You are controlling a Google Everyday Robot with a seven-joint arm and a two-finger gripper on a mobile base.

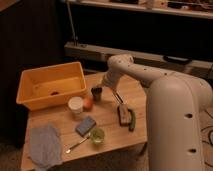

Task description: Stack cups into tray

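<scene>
The yellow-orange tray (30, 102) stands at the table's back left, with only a small dark spot on its floor. A dark brown cup (96, 93) stands upright on the table just right of the tray. A translucent green cup (97, 136) sits near the front edge. A white cup (76, 104) stands in front of the tray. My gripper (102, 86) hangs at the end of the white arm (125, 67), open, right above and beside the dark brown cup, holding nothing.
A small orange fruit (88, 103) lies between the white and brown cups. A blue sponge (85, 125), a spoon (77, 145) and a grey cloth (44, 145) lie at the front left. A brush (122, 114) and a green object (132, 120) lie to the right.
</scene>
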